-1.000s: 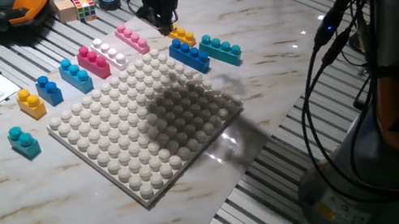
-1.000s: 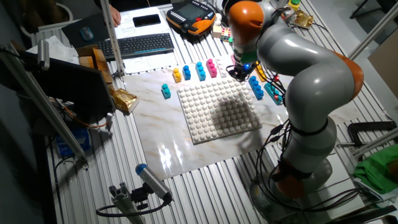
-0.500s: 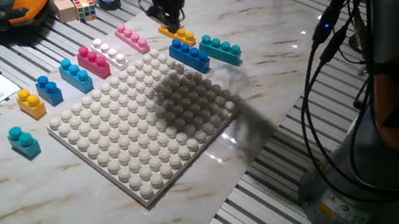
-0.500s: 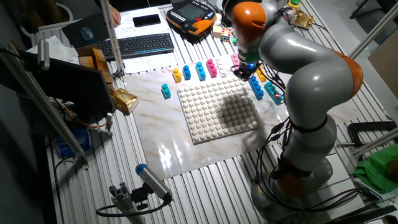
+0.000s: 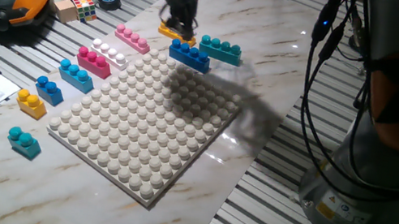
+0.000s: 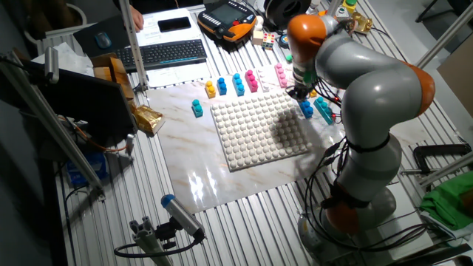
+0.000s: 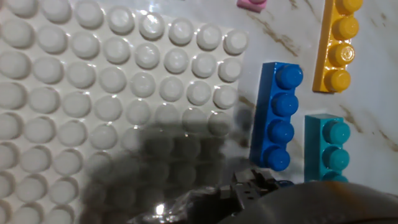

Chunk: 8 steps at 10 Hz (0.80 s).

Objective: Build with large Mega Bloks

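Observation:
My gripper (image 5: 180, 26) hangs blurred, high over the long yellow brick (image 5: 174, 33), just behind the blue four-stud brick (image 5: 190, 55). It holds nothing that I can see, and its jaws are too blurred to read. A teal brick (image 5: 220, 49) lies to the right of them. The hand view shows the blue brick (image 7: 277, 116), the yellow brick (image 7: 337, 46) and the teal brick (image 7: 326, 146) beside the corner of the white baseplate (image 7: 93, 93), with the dark fingertips at the bottom. Pink (image 5: 132, 38), white (image 5: 109, 53), magenta (image 5: 94, 62) and light blue (image 5: 76, 75) bricks line the plate's left edge.
Small blue (image 5: 49, 89), yellow (image 5: 32, 103) and teal (image 5: 24, 142) two-stud bricks lie by the front left of the baseplate (image 5: 149, 119). A puzzle cube (image 5: 83, 7), an orange pendant (image 5: 1, 1) and a keyboard (image 6: 168, 52) lie beyond. Cables (image 5: 328, 85) hang at the right.
The hand has moved right along the plate's far edge, from beside the pink brick to over the yellow and blue bricks. No brick has moved.

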Tool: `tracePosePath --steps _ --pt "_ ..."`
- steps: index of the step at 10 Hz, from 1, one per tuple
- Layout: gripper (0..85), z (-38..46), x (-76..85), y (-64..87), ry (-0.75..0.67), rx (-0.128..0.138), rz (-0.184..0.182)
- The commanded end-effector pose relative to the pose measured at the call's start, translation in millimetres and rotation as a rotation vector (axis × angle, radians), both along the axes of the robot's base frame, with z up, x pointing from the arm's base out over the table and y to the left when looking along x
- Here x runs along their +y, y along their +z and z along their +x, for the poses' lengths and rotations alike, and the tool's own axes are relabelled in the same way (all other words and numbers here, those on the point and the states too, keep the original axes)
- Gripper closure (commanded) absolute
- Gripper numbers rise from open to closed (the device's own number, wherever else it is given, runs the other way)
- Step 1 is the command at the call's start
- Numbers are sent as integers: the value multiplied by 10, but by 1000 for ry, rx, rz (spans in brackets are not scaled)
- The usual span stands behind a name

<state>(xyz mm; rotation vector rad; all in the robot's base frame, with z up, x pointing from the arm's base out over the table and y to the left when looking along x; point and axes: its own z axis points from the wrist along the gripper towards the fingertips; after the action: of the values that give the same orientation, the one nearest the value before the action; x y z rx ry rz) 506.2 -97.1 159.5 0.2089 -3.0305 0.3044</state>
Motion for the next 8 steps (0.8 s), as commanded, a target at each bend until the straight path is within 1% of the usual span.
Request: tracePosePath --steps 1,2,3,5,8 --pt "843 -26 -946 -89 1 -4 -9" --pt "843 -43 -961 -102 2 10 8" --pt "843 -51 -963 -93 10 13 10" --pt "843 -64 -968 -86 20 12 2" --pt "843 -92 -983 -100 24 13 5"
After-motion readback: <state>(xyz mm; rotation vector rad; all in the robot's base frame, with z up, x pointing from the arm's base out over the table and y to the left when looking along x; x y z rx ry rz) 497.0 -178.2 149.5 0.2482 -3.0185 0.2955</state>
